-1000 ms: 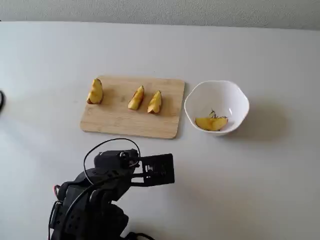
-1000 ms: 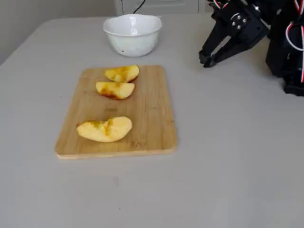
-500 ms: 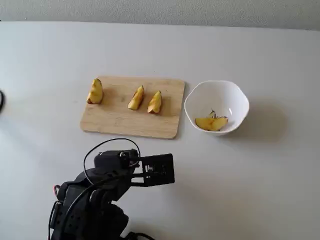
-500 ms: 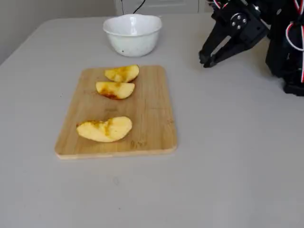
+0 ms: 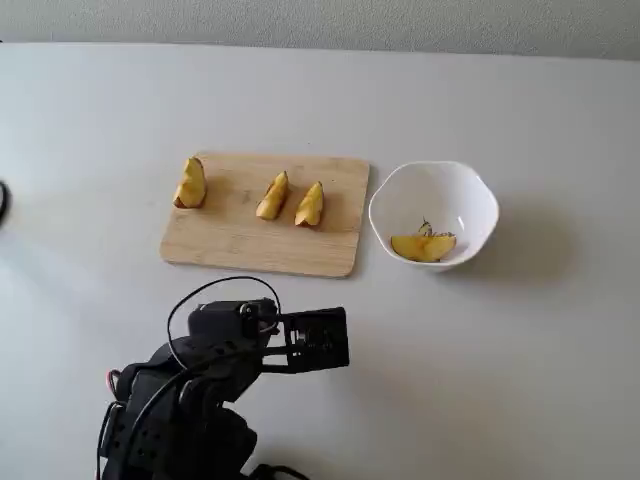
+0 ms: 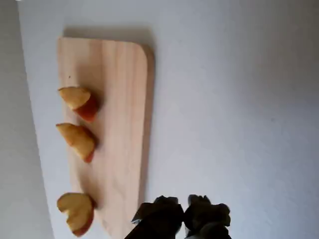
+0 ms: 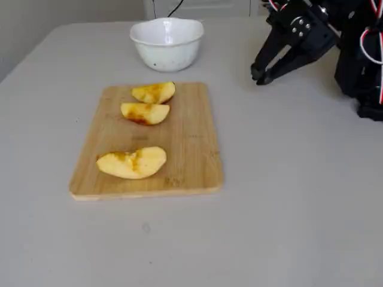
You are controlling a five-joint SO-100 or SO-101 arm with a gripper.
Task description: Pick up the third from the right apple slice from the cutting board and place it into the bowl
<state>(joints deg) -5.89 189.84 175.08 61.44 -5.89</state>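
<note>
A plain yellow apple slice (image 5: 422, 246) lies inside the white wavy-rimmed bowl (image 5: 470, 190), just right of the cutting board (image 5: 235, 240) in a fixed view. In another fixed view the bowl (image 7: 167, 43) stands beyond the board (image 7: 185, 137) and its inside is hidden. My gripper (image 5: 335, 340) hovers over bare table near the arm's base, well short of the board, shut with nothing held. The other fixed view shows the gripper (image 7: 258, 74) right of the bowl. In the wrist view the gripper (image 6: 182, 215) sits at the bottom edge beside the board (image 6: 124, 99).
Three more wedges lie on the board: a chunkier one (image 5: 190, 182) at the left end and two slim ones (image 5: 272, 196) (image 5: 310, 204) nearer the bowl. The arm's base (image 5: 170, 420) and cables fill the lower left of a fixed view.
</note>
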